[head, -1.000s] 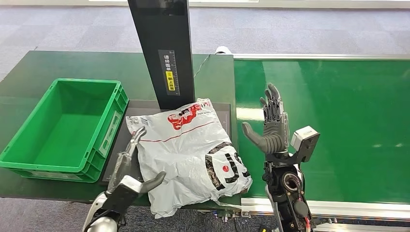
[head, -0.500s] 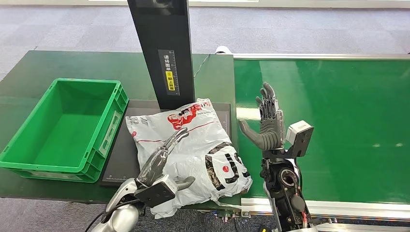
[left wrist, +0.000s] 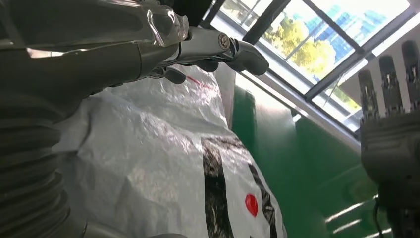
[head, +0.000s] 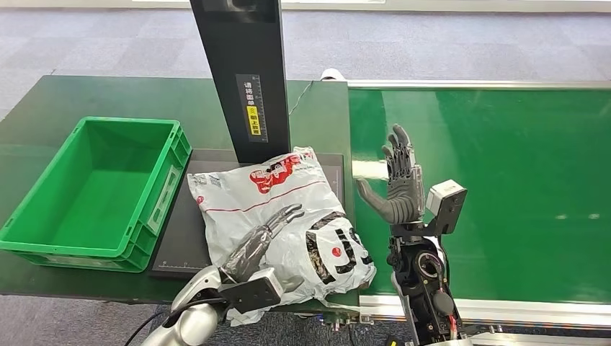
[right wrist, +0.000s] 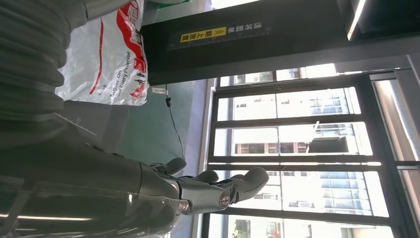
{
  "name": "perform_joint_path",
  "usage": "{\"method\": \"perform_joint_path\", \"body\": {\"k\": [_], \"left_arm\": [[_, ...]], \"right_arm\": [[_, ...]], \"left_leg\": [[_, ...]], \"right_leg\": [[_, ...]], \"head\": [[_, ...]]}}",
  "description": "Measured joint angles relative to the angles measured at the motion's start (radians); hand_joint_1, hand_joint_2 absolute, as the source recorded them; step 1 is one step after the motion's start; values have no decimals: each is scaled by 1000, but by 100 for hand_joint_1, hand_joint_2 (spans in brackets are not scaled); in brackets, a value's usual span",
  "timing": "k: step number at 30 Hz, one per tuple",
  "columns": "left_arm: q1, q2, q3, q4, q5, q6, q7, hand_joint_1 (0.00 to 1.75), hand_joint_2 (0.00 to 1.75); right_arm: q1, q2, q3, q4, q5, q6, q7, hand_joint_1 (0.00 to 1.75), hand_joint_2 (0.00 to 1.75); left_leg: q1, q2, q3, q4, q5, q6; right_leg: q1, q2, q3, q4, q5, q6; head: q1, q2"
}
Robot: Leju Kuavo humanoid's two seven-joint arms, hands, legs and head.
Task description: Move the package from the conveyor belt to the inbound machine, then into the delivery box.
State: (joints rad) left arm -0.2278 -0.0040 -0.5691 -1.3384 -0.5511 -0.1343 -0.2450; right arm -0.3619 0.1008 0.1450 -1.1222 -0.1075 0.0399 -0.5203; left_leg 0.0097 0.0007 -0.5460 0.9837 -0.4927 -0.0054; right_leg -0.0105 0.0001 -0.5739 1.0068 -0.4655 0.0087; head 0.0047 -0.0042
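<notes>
The package (head: pixel 281 223) lies on the scanner plate (head: pixel 180 249) beside the crate (head: pixel 43 238), left hand (head: pixel 263 236) moving just above it with straight fingers, apparently to grasp, right hand (head: pixel 400 184) spread, empty.

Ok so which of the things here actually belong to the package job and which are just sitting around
Part of the job:
- package, lying on the inbound machine
- conveyor belt
- delivery box
- left hand, over the package
- right hand, raised, fingers apart

Just there:
- table
- cable beside the machine's column
</notes>
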Motion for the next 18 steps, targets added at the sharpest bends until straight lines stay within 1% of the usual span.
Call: {"method": "perform_joint_path", "body": {"k": [4, 7, 13, 17, 18], "left_arm": [[-48, 1, -55, 103, 6, -1, 6, 0, 175], [-77, 1, -81, 200, 7, 17, 3, 0, 175], [-145, 1, -98, 393, -15, 91, -16, 0, 175], [-187, 0, -98, 479, -30, 118, -19, 0, 175], [-196, 0, -97, 496, -35, 119, -19, 5, 175]], "right_arm": [[7, 0, -2, -10, -9, -2, 0, 0, 175], [21, 1, -5, -35, -11, -2, 0, 0, 175], [49, 6, -5, -90, -8, 8, 0, 0, 175], [46, 8, -4, -94, -14, 19, 0, 0, 175], [43, 8, -4, -94, -18, 21, 0, 0, 175]], "left_leg": [[0, 0, 0, 0, 0, 0], [0, 0, 0, 0, 0, 0], [0, 0, 1, 0, 0, 0], [0, 0, 4, 0, 0, 0], [0, 0, 5, 0, 0, 0]], "right_leg": [[0, 0, 0, 0, 0, 0], [0, 0, 0, 0, 0, 0], [0, 0, 1, 0, 0, 0], [0, 0, 5, 0, 0, -1], [0, 0, 6, 0, 1, -1]], "head": [[0, 0], [0, 0], [0, 0], [0, 0], [0, 0]]}}
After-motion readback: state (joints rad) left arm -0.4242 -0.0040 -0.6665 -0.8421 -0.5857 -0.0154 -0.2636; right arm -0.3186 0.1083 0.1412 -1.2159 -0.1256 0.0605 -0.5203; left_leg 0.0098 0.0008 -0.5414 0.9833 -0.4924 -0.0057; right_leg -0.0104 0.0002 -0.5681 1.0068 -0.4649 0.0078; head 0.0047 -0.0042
